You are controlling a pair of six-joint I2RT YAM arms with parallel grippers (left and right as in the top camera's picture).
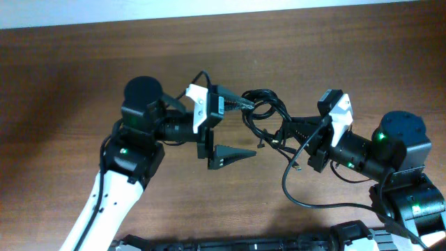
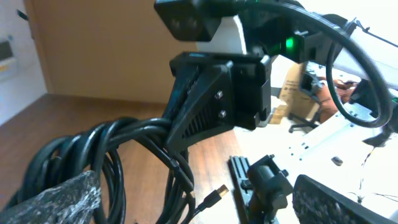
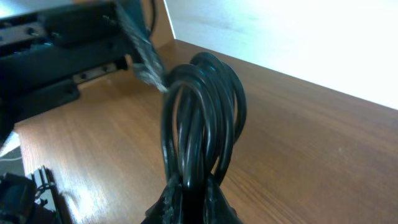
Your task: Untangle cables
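The right tool [image 1: 296, 134] is pinching the bunched black cables [image 1: 263, 111], its fingers pressed together on the base of a loop that is standing up just ahead of it over the wooden surface [image 1: 104, 56]. The left tool [image 1: 245, 127] is standing spread wide and gripping nothing. The bundle is sitting just ahead of its fingertips, with one finger [image 1: 223, 103] lying just beside the bundle's edge and the other well apart from it. The right tool's own cable is trailing away from its wrist camera and curving back to its arm. Seen from the left wrist, a small USB plug [image 2: 214, 194] is dangling below the bundle.
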